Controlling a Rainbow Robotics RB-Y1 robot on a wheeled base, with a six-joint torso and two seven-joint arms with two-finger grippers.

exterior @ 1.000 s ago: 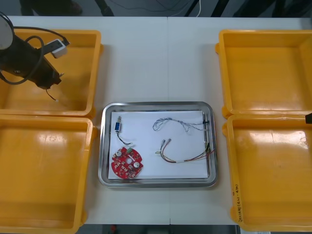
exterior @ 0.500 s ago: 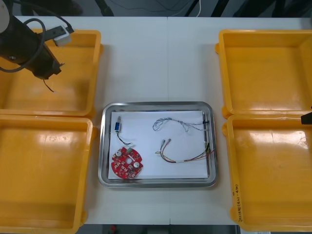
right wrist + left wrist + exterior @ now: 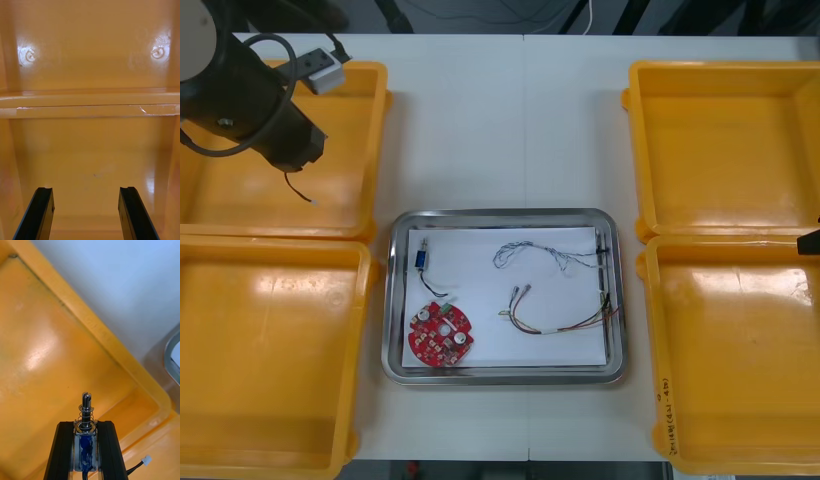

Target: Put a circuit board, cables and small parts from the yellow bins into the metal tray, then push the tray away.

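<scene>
Presently, four bins [image 3: 270, 340], one tray [image 3: 500, 214] holding one board [image 3: 441, 334], cables [image 3: 510, 248], left hand [image 3: 86, 425] over far-left bin [image 3: 240, 200] pinching small metal part [image 3: 86, 408], right hand [image 3: 86, 193] agape over right bin [image 3: 93, 150].

Hidden inside left gripper [image 3: 85, 424]: small part [image 3: 86, 405], lower end. Cut by picture edges: tray [image 3: 169, 360] in left wrist view, right arm [image 3: 812, 241] in front view.
</scene>
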